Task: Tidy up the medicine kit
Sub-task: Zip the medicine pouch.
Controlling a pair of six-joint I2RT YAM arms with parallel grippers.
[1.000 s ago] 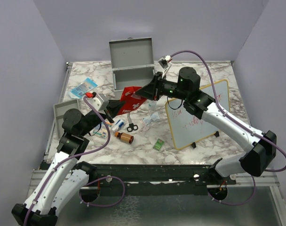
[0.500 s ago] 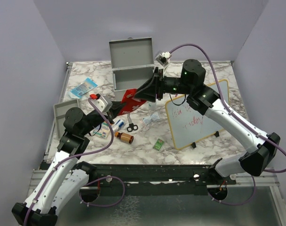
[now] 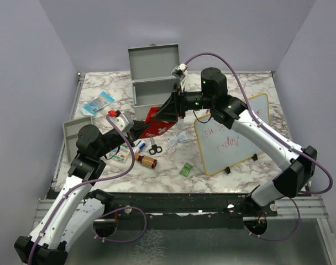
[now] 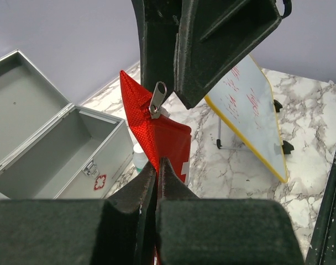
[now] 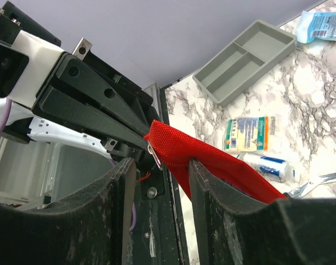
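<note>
Two claws meet at one red pouch (image 3: 157,122). Left gripper (image 4: 157,165): jaws pinched tight on the pouch's edge. Right gripper (image 5: 159,161): jaws parted about halfway, straddling the pouch's corner; contact cannot be confirmed. Medicine kit (image 3: 154,91): at the table's (image 3: 240,88) far edge, just behind the pouch, lid raised upright, latch face toward the arms, long axis left to right.

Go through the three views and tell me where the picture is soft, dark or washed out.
Top external: even light, soft shadows, sharp, no strong glare on the whiteboard. Left wrist: the left tool is a dark, soft mass up close, while the red pouch is crisp. Right wrist: the right tool is near-black and grainy; the grey tray behind is clear.
</note>
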